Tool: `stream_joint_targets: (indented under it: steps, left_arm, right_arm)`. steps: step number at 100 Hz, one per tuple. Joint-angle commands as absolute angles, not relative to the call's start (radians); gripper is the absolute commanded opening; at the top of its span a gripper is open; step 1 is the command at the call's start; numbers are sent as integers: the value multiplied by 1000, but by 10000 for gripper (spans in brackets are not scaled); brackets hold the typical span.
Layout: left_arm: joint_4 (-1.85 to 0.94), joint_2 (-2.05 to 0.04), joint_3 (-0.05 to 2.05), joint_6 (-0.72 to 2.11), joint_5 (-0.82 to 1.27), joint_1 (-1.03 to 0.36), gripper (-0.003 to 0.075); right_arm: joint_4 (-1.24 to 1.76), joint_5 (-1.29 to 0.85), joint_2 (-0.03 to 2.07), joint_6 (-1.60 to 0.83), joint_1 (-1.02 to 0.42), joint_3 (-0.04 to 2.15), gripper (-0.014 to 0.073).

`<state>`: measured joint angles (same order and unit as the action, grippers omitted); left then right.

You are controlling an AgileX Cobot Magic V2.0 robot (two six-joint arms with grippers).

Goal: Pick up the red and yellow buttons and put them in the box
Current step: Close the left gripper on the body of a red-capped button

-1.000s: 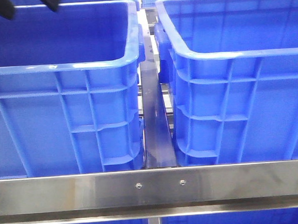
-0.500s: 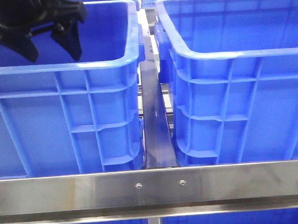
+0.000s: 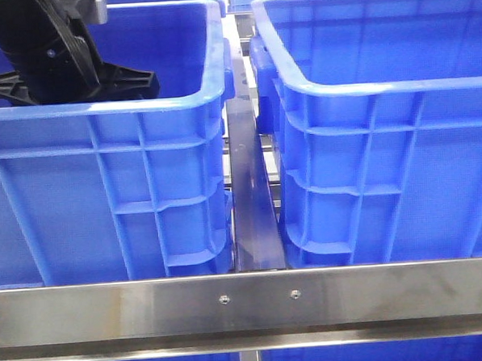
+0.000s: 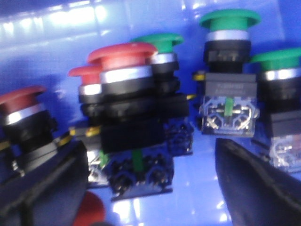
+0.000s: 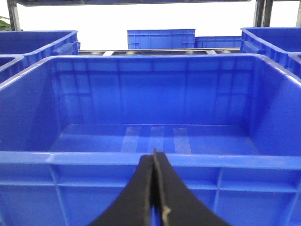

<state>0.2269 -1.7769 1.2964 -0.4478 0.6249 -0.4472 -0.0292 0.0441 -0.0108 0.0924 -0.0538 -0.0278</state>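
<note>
My left gripper [image 4: 150, 188] is open low inside the left blue bin [image 3: 140, 105], its fingers [image 4: 42, 183] spread on either side of a red button [image 4: 123, 56] standing on its black switch block. More red buttons [image 4: 21, 96] stand beside it, and another red cap [image 4: 89, 212] lies near one finger. No yellow button shows. In the front view only the left arm [image 3: 52, 53] shows above the bin rim. My right gripper [image 5: 154, 160] is shut on nothing, in front of the rim of an empty blue box [image 5: 155, 94].
Green buttons [image 4: 229, 19] stand among the red ones. The right blue bin [image 3: 365, 85] sits across a narrow metal gap [image 3: 249, 188]. A steel rail [image 3: 247, 301] runs along the front. More blue crates [image 5: 161, 38] stand at the back.
My left arm has come down from the top edge of the front view into the left bin; its open fingers now sit below the rim.
</note>
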Motion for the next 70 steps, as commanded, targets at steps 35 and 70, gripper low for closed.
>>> stream_joint_targets:
  steps: [35, 70]
  left_arm:
    - [241, -1736, 1329, -481, 550, -420, 503]
    - [243, -1736, 1329, -481, 535, -420, 503]
  right_arm:
    - [-29, 127, -31, 88, -52, -27, -68]
    - [-29, 127, -31, 88, -52, -27, -68]
